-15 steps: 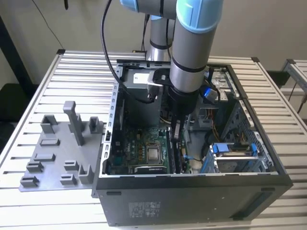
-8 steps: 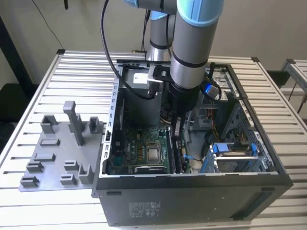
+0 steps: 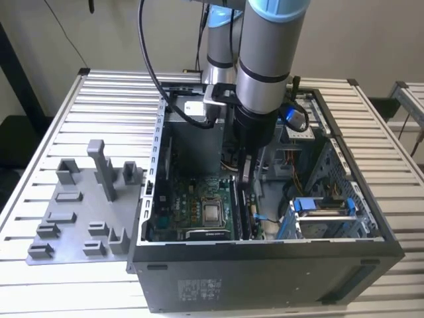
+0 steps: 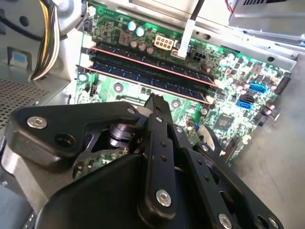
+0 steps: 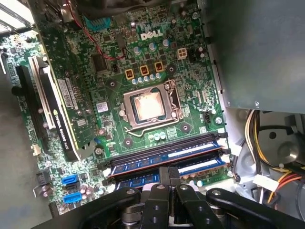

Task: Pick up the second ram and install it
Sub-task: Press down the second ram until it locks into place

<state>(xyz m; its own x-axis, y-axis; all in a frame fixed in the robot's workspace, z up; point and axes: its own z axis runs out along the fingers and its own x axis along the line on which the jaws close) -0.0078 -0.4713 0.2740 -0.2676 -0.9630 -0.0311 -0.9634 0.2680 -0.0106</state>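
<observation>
Two long dark ram sticks stand side by side in the motherboard slots. The one nearer my fingertips is the second ram point(image 4: 143, 76) point(image 5: 138, 180); the other stick point(image 4: 147, 56) point(image 5: 167, 155) runs parallel just beyond it. My gripper point(image 4: 153, 99) point(image 5: 167, 172) hangs inside the case over the middle of the second ram. Its black fingers are shut together with nothing seen between them. In the exterior view the gripper point(image 3: 246, 173) reaches down to the ram slots point(image 3: 246, 213) beside the processor socket point(image 3: 212, 213).
The open computer case point(image 3: 265, 265) lies on a slatted metal table point(image 3: 99, 93). A grey holder plate with blocks point(image 3: 79, 212) sits at the exterior view's left. Cable bundles point(image 5: 267, 157), a blue drive bracket point(image 3: 324, 207) and an expansion card point(image 5: 57, 109) crowd the case.
</observation>
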